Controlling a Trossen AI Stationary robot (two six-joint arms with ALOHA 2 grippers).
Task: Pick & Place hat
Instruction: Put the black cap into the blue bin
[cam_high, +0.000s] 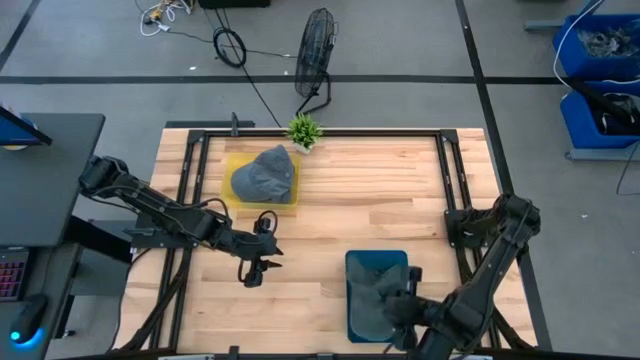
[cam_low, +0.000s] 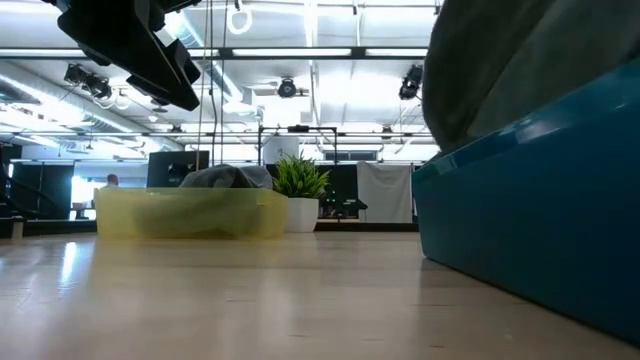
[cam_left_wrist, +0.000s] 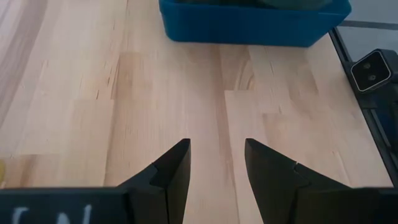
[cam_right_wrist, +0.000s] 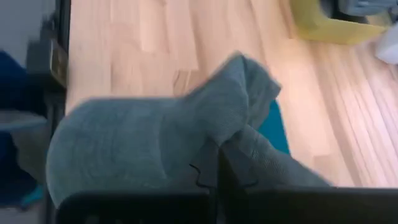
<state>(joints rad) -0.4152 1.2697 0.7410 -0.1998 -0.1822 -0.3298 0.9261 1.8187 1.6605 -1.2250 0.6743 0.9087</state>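
Right gripper (cam_right_wrist: 211, 168) jaws clamp grey hat (cam_right_wrist: 155, 143) above blue bin (cam_high: 372, 262); left gripper (cam_left_wrist: 216, 163) jaws apart.

The pale wooden plank counter (cam_high: 330, 210), framed in black metal, carried three things. A shallow yellow plastic tray (cam_high: 262, 200) sat near its far edge toward the left, with a small green potted plant (cam_high: 304, 130) just beside the tray's far right corner. A deep blue plastic bin (cam_high: 365, 270) rested at the near edge, well apart from the tray.
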